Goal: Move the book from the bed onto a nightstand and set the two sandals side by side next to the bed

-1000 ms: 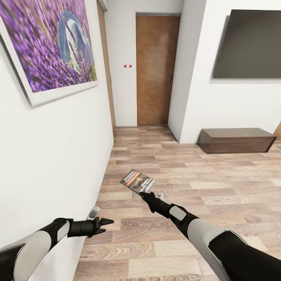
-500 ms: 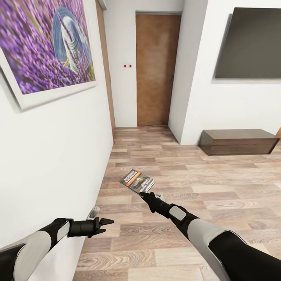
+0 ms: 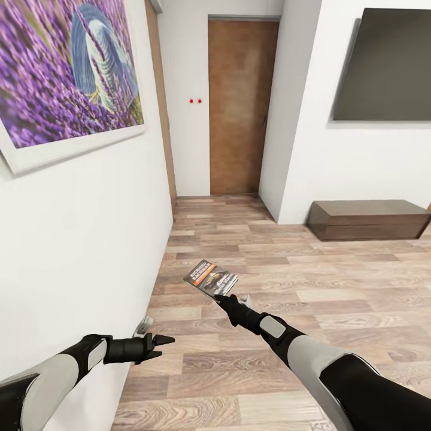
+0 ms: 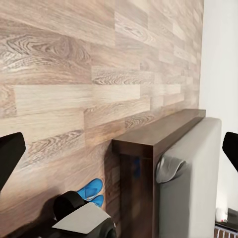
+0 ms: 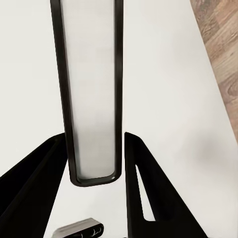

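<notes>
My right gripper [image 3: 220, 297] is shut on the book [image 3: 211, 277], a thin paperback with an orange band, held out flat above the wooden floor. In the right wrist view the book [image 5: 91, 89] stands edge-on between the two black fingers [image 5: 141, 168]. My left gripper [image 3: 164, 346] hangs open and empty close to the white wall. The left wrist view looks down at the bed, with its dark wooden frame [image 4: 153, 136] and off-white mattress [image 4: 191, 183]. The blue sandals [image 4: 93, 191] lie together on the floor beside that frame.
A white wall with a purple painting [image 3: 66, 72] runs close along my left. Ahead stand a brown door [image 3: 239, 108], a wall corner, a dark wall screen [image 3: 386, 66] and a long low wooden bench [image 3: 368, 218] at the right. Wooden floor stretches ahead and right.
The whole head view has shifted a little: the painting slid left and the bench right, so the camera moved. Both arms keep the same pose, the book still gripped.
</notes>
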### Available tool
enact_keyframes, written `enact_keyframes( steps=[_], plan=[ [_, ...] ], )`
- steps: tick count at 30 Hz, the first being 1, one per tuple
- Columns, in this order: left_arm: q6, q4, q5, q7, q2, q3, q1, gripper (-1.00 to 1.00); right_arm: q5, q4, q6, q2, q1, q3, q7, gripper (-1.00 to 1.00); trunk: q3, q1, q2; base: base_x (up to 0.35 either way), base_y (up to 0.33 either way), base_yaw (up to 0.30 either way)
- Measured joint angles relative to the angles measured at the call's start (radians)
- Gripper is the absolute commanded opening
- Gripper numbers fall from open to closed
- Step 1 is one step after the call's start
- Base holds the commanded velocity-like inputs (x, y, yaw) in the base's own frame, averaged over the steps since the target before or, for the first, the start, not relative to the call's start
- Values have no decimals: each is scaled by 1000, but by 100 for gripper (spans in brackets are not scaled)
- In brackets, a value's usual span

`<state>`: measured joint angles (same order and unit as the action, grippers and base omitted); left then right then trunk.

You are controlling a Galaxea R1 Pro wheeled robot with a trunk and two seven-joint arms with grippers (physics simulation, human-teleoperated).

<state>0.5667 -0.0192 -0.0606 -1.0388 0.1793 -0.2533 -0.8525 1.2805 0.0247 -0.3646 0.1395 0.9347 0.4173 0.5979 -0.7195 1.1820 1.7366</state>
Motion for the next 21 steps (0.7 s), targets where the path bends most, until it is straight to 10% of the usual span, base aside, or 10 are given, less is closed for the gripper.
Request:
enact_keyframes(
  steps=[21],
  plan=[
    [0,0,0,0,0,0,0,100,0,-1,-2,0,0,0,0,-100,0,0,0,153,0,0]
  ],
)
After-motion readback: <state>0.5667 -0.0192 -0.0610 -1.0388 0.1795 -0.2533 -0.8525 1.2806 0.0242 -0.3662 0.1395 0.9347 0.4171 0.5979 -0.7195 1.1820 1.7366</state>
